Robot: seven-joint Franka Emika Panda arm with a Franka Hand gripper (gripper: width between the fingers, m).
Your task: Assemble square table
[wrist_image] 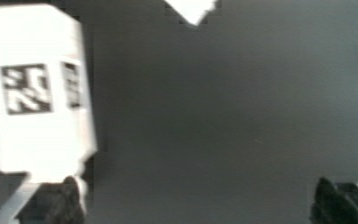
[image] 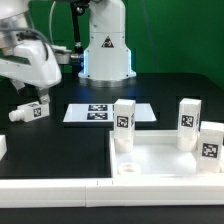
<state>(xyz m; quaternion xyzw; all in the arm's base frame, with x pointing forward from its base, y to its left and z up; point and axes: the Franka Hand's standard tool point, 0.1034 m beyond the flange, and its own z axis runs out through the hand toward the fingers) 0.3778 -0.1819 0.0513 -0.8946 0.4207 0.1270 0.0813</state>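
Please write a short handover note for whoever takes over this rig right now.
Gripper: open, empty, hovering above a loose leg lying on its side on the black table, at the exterior view's left.
Tabletop: in front, sockets up, with three legs standing at its corners; whether they are screwed tight cannot be told.
Marker board: flat behind the tabletop.
Left: grasp the lying leg and fit it into the remaining corner.
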